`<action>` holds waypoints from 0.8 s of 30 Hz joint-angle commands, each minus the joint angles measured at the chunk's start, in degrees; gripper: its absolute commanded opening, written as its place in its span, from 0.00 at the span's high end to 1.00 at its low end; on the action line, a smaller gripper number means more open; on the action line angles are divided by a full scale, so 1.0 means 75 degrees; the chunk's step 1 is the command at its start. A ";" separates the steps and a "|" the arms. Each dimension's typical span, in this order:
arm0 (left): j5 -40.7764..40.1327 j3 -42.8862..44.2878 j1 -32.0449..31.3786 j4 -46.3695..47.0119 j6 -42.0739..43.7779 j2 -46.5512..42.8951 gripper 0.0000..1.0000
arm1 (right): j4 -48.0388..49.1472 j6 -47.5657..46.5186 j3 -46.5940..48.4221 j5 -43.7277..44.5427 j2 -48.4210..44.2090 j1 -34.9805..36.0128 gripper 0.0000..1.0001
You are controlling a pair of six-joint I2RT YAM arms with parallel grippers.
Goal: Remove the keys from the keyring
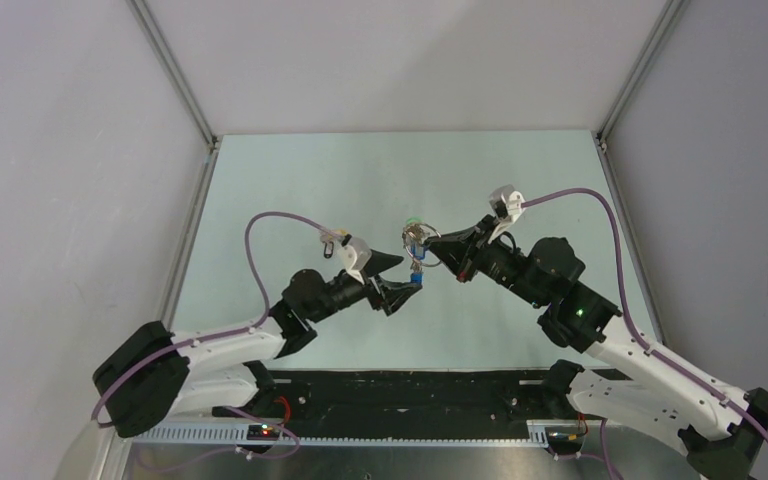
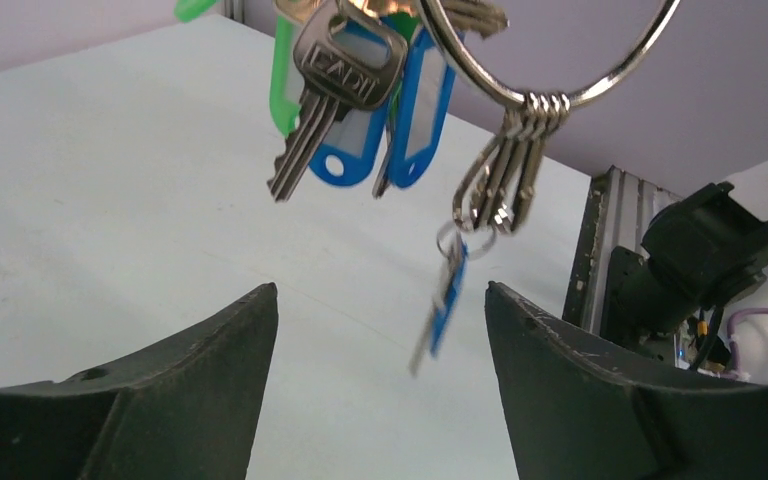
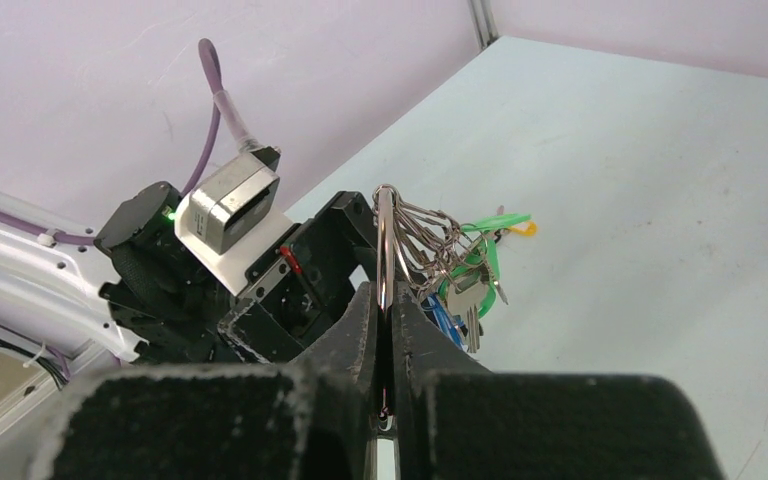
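My right gripper is shut on the silver keyring and holds it in the air above the table. In the right wrist view the fingers clamp the keyring edge-on, and keys with green and blue heads hang to its right. My left gripper is open just below the bunch. In the left wrist view its gripper spreads wide under the keyring. A bunch of keys hangs at top. One blue key dangles, blurred, from small loops between the fingertips, untouched.
The pale table lies below, walled by grey panels. A small yellow-and-black tag sits by the left arm's cable. The black base rail runs along the near edge. The right arm's base shows at right in the left wrist view.
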 commanded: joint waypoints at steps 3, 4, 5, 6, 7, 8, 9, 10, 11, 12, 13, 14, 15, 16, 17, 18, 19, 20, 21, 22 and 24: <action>0.0155 0.0706 -0.0080 0.0835 0.0289 0.0638 0.28 | 0.0712 0.0136 0.0130 0.0440 -0.0113 0.0102 1.00; 0.0221 0.0772 -0.0083 0.0893 0.0296 0.0689 0.32 | 0.0692 0.0137 0.0130 0.0475 -0.0138 0.0111 1.00; 0.0270 0.0795 -0.0083 0.0921 0.0299 0.0783 0.41 | 0.0669 0.0147 0.0130 0.0487 -0.0156 0.0118 1.00; 0.0344 0.0844 -0.0089 0.0965 0.0301 0.0821 0.48 | 0.0602 0.0148 0.0130 0.0531 -0.0205 0.0120 1.00; 0.0384 0.0854 -0.0086 0.0974 0.0301 0.0863 0.66 | 0.0560 0.0141 0.0130 0.0568 -0.0231 0.0118 1.00; 0.0416 0.0847 -0.0075 0.0981 0.0287 0.0872 0.76 | 0.0443 0.0134 0.0127 0.0639 -0.0294 0.0125 1.00; 0.0426 0.0832 -0.0079 0.0982 0.0271 0.0882 0.93 | 0.0380 0.0140 0.0128 0.0786 -0.0334 0.0131 1.00; 0.0465 0.0783 -0.0074 0.0983 0.0215 0.0837 0.96 | 0.0228 0.0145 0.0130 0.1045 -0.0408 0.0132 1.00; 0.0474 0.0736 -0.0079 0.0980 0.0188 0.0813 0.99 | 0.0150 0.0143 0.0130 0.1277 -0.0443 0.0132 1.00; 0.0515 0.0642 -0.0073 0.0982 0.0124 0.0721 1.00 | 0.0018 0.0135 0.0130 0.1374 -0.0494 0.0132 1.00; 0.0522 0.0577 -0.0079 0.0977 0.0090 0.0672 1.00 | -0.0049 0.0120 0.0124 0.1614 -0.0510 0.0132 1.00; 0.0521 0.0429 -0.0073 0.0974 0.0006 0.0530 1.00 | -0.0172 0.0117 0.0114 0.1742 -0.0528 0.0127 1.00; 0.0512 0.0354 -0.0073 0.0949 -0.0045 0.0460 1.00 | -0.0226 0.0133 0.0098 0.1941 -0.0533 0.0131 1.00; 0.0515 0.0236 -0.0078 0.0913 -0.0128 0.0310 1.00 | -0.0278 0.0172 0.0043 0.2028 -0.0557 0.0132 1.00; 0.0534 0.0187 -0.0075 0.0766 -0.0159 0.0238 1.00 | -0.0290 0.0190 -0.0001 0.2167 -0.0565 0.0132 1.00; 0.0555 0.0144 -0.0073 0.0635 -0.0203 0.0079 1.00 | -0.0279 0.0254 -0.0123 0.2218 -0.0586 0.0127 1.00; 0.0588 0.0153 -0.0072 0.0281 -0.0220 -0.0006 1.00 | -0.0256 0.0284 -0.0196 0.2291 -0.0603 0.0125 1.00; 0.0617 0.0227 -0.0072 0.0087 -0.0230 -0.0164 1.00 | -0.0198 0.0365 -0.0332 0.2332 -0.0636 0.0129 1.00; 0.0671 0.0282 -0.0072 -0.0331 -0.0235 -0.0245 1.00 | -0.0168 0.0404 -0.0406 0.2399 -0.0657 0.0132 1.00; 0.0705 0.0405 -0.0072 -0.0529 -0.0236 -0.0390 1.00 | -0.0114 0.0486 -0.0540 0.2427 -0.0702 0.0129 1.00; 0.0768 0.0577 -0.0072 -0.1100 -0.0193 -0.0640 1.00 | -0.0035 0.0598 -0.0711 0.2461 -0.0778 0.0131 1.00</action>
